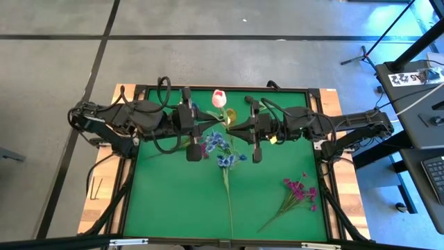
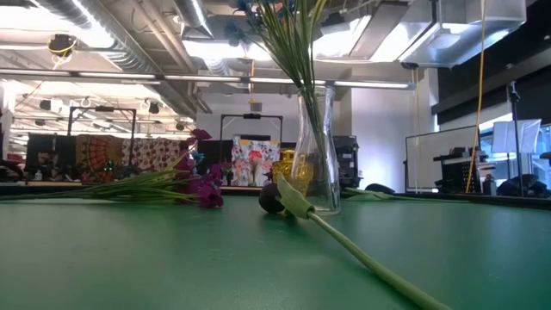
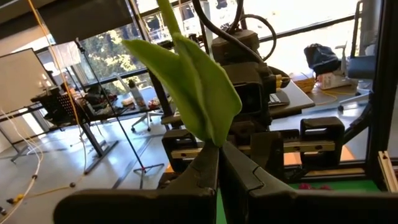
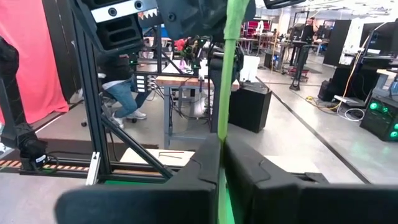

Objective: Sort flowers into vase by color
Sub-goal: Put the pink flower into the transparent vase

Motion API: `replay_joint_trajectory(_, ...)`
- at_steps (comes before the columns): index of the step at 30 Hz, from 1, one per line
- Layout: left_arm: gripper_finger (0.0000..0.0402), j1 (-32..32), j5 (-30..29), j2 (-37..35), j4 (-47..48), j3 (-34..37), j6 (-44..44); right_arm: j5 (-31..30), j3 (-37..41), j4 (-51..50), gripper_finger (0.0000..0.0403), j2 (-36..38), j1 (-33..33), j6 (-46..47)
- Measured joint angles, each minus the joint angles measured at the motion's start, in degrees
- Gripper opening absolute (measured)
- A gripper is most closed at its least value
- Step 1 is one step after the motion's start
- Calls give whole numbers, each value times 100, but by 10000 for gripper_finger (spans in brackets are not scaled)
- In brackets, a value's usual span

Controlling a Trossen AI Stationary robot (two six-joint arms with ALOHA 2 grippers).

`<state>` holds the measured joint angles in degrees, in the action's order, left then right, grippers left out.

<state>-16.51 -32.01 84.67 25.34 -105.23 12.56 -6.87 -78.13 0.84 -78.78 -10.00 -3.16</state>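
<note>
Flowers lie across the green table [image 1: 159, 201]: a blue spray [image 1: 223, 149] at mid-table, a magenta spray [image 1: 300, 190] toward the right. A white-pink tulip [image 1: 219, 98] is held between the arms, left gripper [image 3: 219, 163] and right gripper [image 4: 222, 163] jaws both clamped on its stem.

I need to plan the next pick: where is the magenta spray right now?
In the high view the magenta spray lies flat on the green mat, near its right edge, apart from the blue flowers.
</note>
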Motion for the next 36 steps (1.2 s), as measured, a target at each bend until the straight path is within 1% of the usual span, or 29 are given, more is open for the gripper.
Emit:
replay_joint_trajectory(3,0,0,-81,-1,-2,0,-3,-5,0,-9,21,0,0,0)
replay_joint_trajectory(5,1,-6,-179,0,16,0,3,-39,0,-11,11,0,0,-6)
replay_joint_trajectory(9,19,-50,-238,0,149,0,67,-269,0,-134,9,74,0,-35)
replay_joint_trajectory(11,34,-111,-444,-21,248,0,201,-408,0,-154,9,164,-2,-78)
replay_joint_trajectory(14,57,-267,-981,-75,337,3,341,-564,0,-169,4,402,-4,-163)
replay_joint_trajectory(18,85,-519,-1467,-257,573,4,293,-754,0,-527,4,741,-4,-166)
replay_joint_trajectory(22,105,-745,-1613,-506,1102,4,-159,-815,202,-699,3,1023,-9,-129)
replay_joint_trajectory(25,110,-868,-1657,-710,1605,124,-635,-817,603,-659,2,1234,-9,-25)
replay_joint_trajectory(29,111,-1003,-1698,-1145,1701,762,-1053,-863,1473,-67,2,1627,-9,48)
replay_joint_trajectory(32,111,-1029,-1703,-1558,1587,1416,-1288,-863,2266,710,2,2061,-9,166)
replay_joint_trajectory(36,112,-1025,-1711,-2142,974,2432,-1392,-850,3256,1645,2,2440,-9,283)
